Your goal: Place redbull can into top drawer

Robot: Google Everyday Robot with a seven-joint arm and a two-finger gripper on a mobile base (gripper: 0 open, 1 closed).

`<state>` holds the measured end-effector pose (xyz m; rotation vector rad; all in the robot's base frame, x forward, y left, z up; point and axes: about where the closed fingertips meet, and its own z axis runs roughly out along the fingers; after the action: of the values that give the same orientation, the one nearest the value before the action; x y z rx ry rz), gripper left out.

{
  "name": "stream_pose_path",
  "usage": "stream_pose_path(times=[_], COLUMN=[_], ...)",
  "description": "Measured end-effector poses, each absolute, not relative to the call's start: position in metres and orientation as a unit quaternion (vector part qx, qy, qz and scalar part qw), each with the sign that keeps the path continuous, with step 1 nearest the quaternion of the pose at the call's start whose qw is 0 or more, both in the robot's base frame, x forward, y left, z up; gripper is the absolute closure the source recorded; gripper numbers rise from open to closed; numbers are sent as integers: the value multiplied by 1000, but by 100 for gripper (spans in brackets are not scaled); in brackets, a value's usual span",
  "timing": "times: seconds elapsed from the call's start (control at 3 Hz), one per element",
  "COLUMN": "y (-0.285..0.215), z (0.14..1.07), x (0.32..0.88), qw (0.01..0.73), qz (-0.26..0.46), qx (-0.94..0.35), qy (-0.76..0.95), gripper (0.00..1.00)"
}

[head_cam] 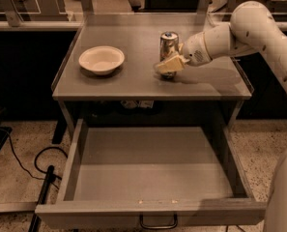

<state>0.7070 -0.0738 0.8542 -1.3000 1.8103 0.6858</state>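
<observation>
The redbull can (168, 46) stands upright on the grey tabletop (133, 79), right of its middle. My gripper (168, 64) reaches in from the right on a white arm, and its cream fingers (170, 65) sit around the can's lower part. The top drawer (150, 178) is pulled wide open below the table, with nothing in it, its dark loop handle (158, 224) at the bottom edge of the view.
A shallow cream bowl (101, 59) sits on the left half of the tabletop. A black cable (24, 166) lies on the speckled floor at the left. My arm's white casing (283, 192) fills the lower right corner. More tables and railings stand behind.
</observation>
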Motion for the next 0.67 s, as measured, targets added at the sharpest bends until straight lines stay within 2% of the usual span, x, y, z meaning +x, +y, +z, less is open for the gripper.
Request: stream_pose_path(times=[0.67], y=[-73], z=[869], x=[638], qw=[401], qz=[287], qx=[-483], qy=[723], gripper=[100])
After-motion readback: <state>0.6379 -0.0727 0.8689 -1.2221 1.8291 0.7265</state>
